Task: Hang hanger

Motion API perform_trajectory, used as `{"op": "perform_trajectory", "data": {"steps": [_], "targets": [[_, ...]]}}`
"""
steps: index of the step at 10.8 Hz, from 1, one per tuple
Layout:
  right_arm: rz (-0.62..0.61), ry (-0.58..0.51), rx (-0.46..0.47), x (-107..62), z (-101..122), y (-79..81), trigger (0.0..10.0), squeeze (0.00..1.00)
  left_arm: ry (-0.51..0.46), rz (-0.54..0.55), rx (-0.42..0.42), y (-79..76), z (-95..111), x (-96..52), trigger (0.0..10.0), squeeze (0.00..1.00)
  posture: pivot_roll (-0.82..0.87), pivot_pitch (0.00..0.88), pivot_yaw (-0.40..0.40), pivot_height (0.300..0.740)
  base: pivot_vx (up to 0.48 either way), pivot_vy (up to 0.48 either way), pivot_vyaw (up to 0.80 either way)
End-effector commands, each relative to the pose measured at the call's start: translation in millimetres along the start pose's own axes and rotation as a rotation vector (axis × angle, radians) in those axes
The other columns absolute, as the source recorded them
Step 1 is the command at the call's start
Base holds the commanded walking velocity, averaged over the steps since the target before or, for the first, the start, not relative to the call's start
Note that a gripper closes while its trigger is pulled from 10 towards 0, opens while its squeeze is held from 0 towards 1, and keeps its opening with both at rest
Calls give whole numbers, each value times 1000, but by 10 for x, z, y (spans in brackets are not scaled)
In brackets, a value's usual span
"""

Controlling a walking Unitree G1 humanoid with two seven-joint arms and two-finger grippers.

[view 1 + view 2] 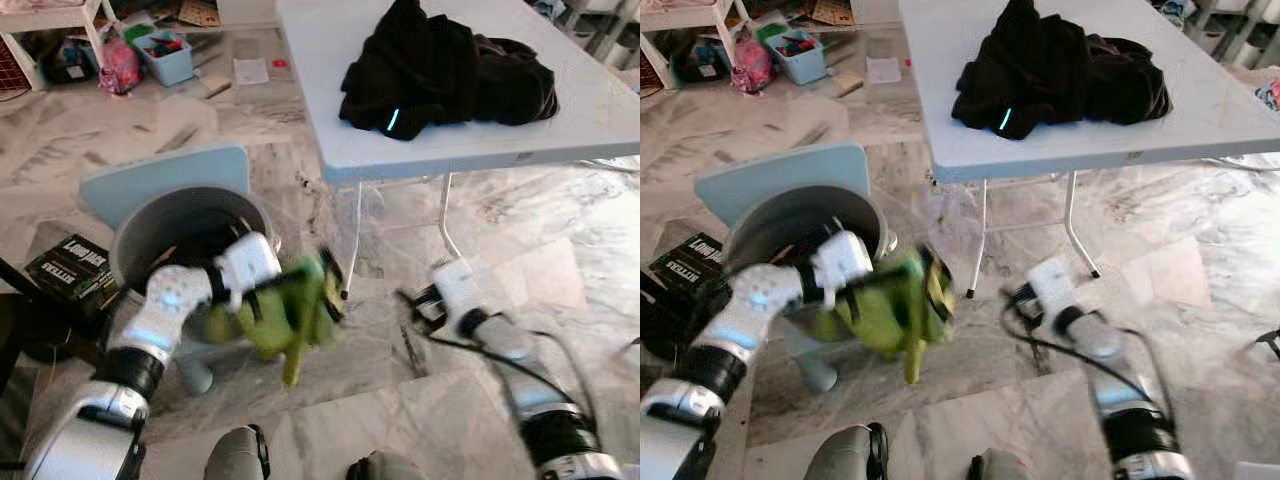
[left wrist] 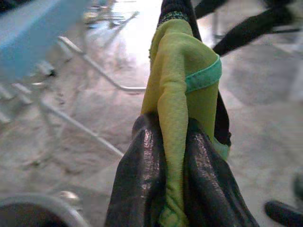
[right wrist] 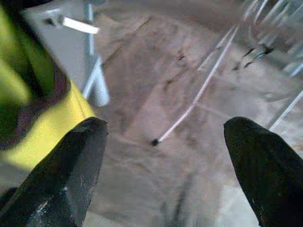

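1. Left gripper (image 2: 173, 189) is clamped on a green garment (image 1: 285, 310) that hangs above the floor beside a grey bin (image 1: 165, 225)
2. Right gripper (image 3: 165, 161) is spread wide and holds nothing, low over the floor near a table (image 1: 480, 150) leg
3. Black clothes (image 1: 440, 70) lie piled on the table

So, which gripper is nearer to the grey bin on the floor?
Left. The left gripper holds a green garment just beside the grey bin. The right gripper, jaws open, hangs farther away near the table leg.
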State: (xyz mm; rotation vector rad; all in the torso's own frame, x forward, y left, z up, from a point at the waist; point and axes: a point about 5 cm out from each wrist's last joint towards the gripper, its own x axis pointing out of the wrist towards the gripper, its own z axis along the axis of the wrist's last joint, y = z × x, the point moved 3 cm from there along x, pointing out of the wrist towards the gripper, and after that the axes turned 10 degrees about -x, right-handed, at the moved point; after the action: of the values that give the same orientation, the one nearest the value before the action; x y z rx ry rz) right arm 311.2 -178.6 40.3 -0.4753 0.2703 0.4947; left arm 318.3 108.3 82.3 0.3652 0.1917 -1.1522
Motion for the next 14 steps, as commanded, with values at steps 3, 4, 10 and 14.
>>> {"op": "perform_trajectory", "data": {"steps": [3, 4, 10, 14], "targets": [[154, -67, 129, -24, 199, 195, 10000, 0, 41, -183, 94, -177, 31, 36, 0, 0, -61, 74, -21, 740, 0, 0, 0], [202, -50, 159, -55, 193, 236, 10000, 0, 26, -140, 135, -95, 90, 42, 0, 0, -62, 74, -20, 740, 0, 0, 0], [382, 51, 254, -5, 269, 389, 10000, 0, -21, 64, 260, 368, 360, 13, 0, 0, -59, 85, -17, 740, 0, 0, 0], [292, 159, 312, 73, 132, 384, 10000, 0, -69, -147, 145, 30, 375, 184, 0, 0, -54, 103, -1, 740, 0, 0, 0]]}}
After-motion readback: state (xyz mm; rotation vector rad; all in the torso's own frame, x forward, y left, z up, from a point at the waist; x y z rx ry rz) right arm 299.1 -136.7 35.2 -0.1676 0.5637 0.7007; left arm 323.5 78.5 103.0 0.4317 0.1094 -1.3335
